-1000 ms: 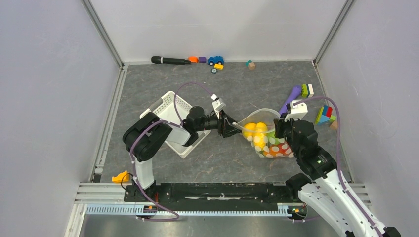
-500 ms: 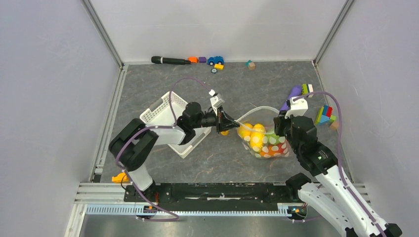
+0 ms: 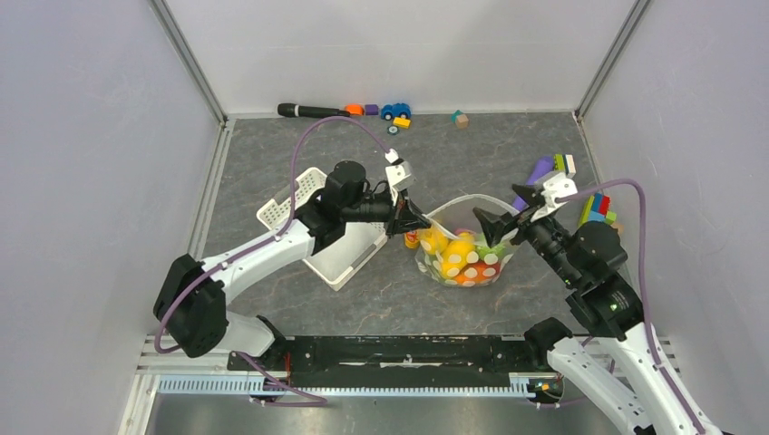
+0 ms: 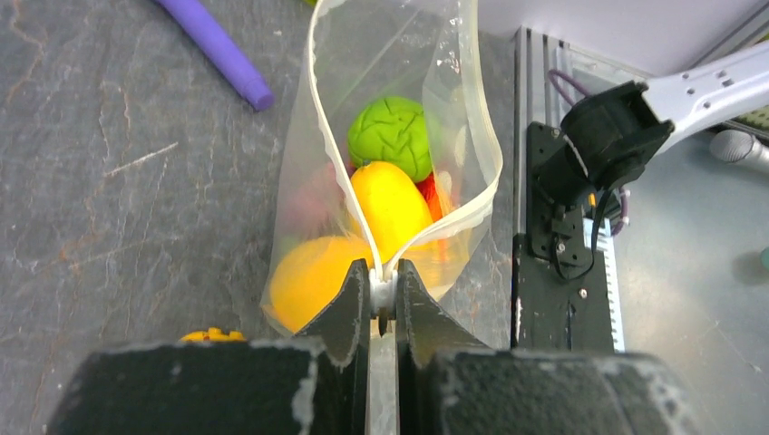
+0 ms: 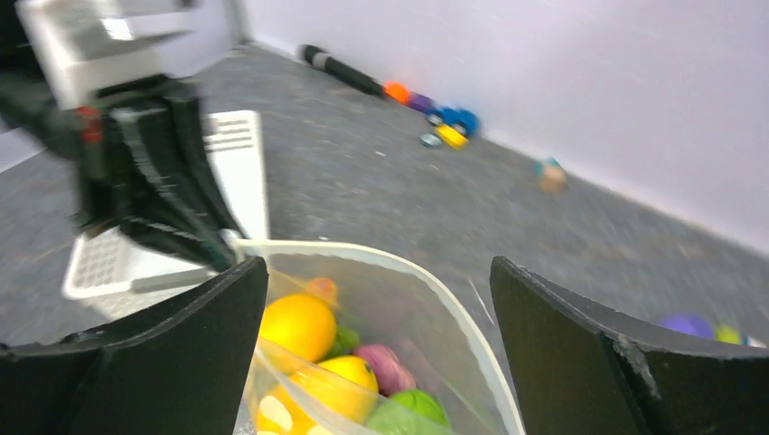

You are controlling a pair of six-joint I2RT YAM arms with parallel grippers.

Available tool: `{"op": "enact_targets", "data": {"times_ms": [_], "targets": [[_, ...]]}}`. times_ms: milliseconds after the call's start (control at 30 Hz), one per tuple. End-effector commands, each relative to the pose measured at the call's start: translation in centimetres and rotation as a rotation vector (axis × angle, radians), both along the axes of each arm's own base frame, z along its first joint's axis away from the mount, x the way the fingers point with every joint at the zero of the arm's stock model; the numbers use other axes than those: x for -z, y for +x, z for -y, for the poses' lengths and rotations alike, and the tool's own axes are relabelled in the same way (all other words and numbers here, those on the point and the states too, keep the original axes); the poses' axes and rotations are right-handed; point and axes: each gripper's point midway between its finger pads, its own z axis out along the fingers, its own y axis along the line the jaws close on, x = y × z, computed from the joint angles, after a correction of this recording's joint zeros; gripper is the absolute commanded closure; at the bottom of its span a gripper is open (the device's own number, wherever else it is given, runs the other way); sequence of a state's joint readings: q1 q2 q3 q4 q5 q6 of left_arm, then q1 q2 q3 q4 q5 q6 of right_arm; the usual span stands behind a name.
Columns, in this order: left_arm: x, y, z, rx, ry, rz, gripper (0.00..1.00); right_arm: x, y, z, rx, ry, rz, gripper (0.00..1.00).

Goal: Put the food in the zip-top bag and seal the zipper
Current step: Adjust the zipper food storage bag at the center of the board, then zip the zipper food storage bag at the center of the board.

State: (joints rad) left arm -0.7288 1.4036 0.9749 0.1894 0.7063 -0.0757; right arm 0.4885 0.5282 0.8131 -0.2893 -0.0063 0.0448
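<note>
Where the arms are bolted: we log a black rail (image 3: 390, 349) along the near edge of the table (image 3: 399, 299).
Zip-top bag (image 3: 462, 263): clear pouch with white dots, resting on the table right of centre, its mouth gaping.
Food: inside the bag we count a yellow mango (image 4: 390, 204), a green cabbage (image 4: 392, 136) behind it and an orange (image 4: 313, 276) closest to the pinched corner. Red and purple pieces show beneath, too hidden for us to name.
Zipper (image 4: 345, 195): unsealed. Its two strips bow apart and meet only at one end.
Left gripper (image 4: 383, 290): jaws closed tight on that end of the zipper, at the bag's left corner.
Right gripper (image 3: 508, 217): jaws spread wide, holding nothing. It hangs over the bag's right side, and in its own view the bag's mouth lies between the two fingers.
Small yellow piece (image 3: 412, 241): on the table outside the bag, just beside the left gripper. We cannot tell what it is.
White basket (image 3: 290, 204): left of the bag, partly under the left arm.
Purple toy bat: beyond the bag, to the right.
Building blocks (image 3: 594, 208): a coloured cluster near the right wall, beside the bat.
Far wall: we list a black stick (image 3: 313, 111), a blue toy car (image 3: 395, 110) and a lone block (image 3: 461, 118), in a row.
</note>
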Motion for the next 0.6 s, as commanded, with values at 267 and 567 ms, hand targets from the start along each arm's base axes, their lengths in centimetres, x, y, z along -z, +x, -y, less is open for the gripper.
{"op": "enact_targets", "data": {"times_ms": [267,567], "targets": [[-1.5,0.1,-2.7,-0.073,0.165,0.048,0.98,0.9,-2.9,-11.1,-0.794,-0.281,0.183,0.02],[-3.5,-0.6,-2.6,-0.025,0.135,0.094,0.98,2.8,-1.8,-12.9,-0.962,-0.432,0.266,0.02]]}}
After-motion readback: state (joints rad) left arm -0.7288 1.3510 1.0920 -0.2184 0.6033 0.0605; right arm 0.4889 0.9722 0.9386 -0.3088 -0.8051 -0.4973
